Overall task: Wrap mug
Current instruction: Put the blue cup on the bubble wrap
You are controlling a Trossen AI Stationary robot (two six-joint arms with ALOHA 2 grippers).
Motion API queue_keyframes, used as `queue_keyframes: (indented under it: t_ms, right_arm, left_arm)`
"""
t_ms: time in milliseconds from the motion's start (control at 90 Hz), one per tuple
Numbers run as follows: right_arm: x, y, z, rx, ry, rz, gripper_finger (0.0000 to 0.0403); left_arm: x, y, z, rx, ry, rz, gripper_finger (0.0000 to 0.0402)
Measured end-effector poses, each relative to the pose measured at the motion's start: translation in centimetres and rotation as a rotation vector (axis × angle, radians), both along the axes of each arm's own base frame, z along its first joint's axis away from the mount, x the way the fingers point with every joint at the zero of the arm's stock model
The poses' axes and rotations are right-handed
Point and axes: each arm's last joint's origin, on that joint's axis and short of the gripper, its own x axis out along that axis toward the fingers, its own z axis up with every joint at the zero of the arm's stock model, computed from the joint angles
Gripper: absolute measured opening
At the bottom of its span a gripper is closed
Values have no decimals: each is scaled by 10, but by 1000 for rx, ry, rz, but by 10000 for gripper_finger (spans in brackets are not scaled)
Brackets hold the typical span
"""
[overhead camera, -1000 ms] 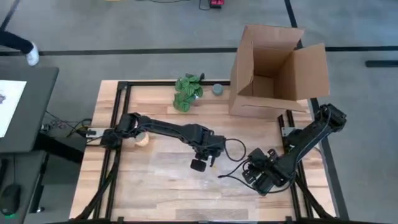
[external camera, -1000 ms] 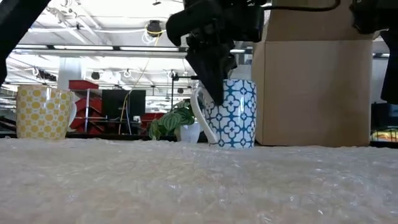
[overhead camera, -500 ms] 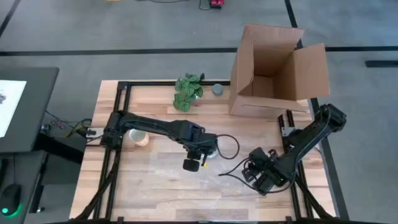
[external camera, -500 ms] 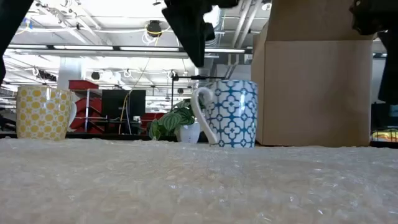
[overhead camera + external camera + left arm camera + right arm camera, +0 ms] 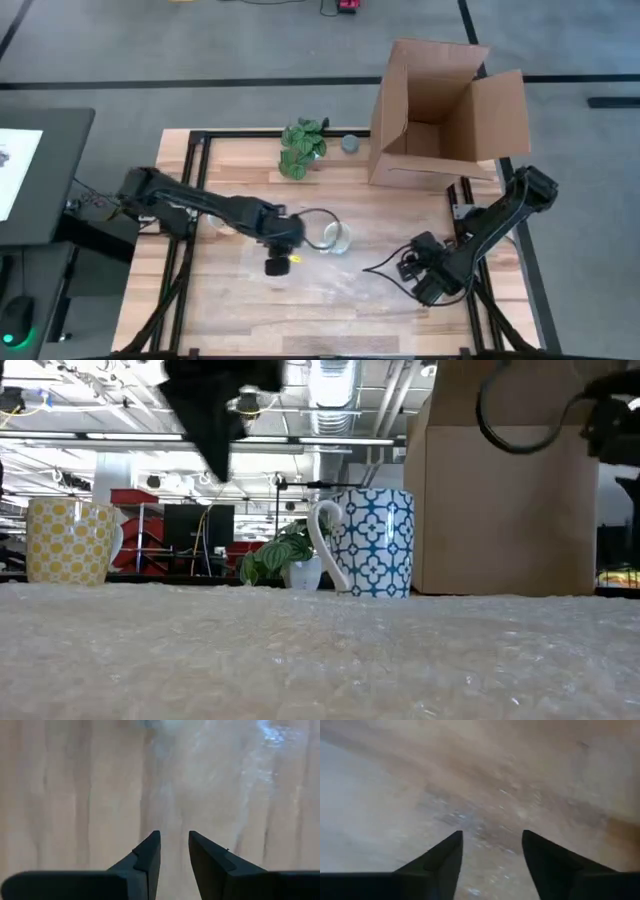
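The mug [image 5: 375, 542], white with a blue pattern, stands upright on its base near the table's middle [image 5: 335, 237], handle toward the left in the low view. A clear bubble-wrap sheet [image 5: 320, 650] lies flat on the table around and in front of it. My left gripper [image 5: 278, 265] hovers left of the mug, above the sheet, fingers [image 5: 150, 851] a little apart with nothing between them. My right gripper [image 5: 425, 285] waits open near the table's right front, over the sheet.
A yellow patterned mug [image 5: 68, 540] stands at the left, partly under my left arm [image 5: 222, 222]. A green plant [image 5: 303, 148], a small grey round object [image 5: 350, 143] and an open cardboard box [image 5: 440, 110] stand along the far edge.
My left gripper has risen away from the mug's rim and gone toward the table's left edge. The mug stays upright in the same place on the sheet.
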Motion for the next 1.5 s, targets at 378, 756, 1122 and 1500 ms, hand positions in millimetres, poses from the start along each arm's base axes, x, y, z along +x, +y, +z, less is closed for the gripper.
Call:
queue_keyframes:
  t_ms: [378, 756, 1122, 1500]
  right_arm:
    - [-13, -7, -3, 38, 130, -139, 248]
    - [-37, -17, -35, 182, 78, -269, 239]
    - [-31, -17, -33, 148, 2, -227, 24]
    - [16, -4, 52, 26, -140, -47, 2]
  left_arm:
    - [-76, -5, -45, -43, -189, 257, 82]
    - [-80, -17, -62, -15, -230, 204, 82]
    - [-76, -18, -59, 16, -290, 156, 82]
    - [-76, -19, -59, 6, -280, 133, 82]
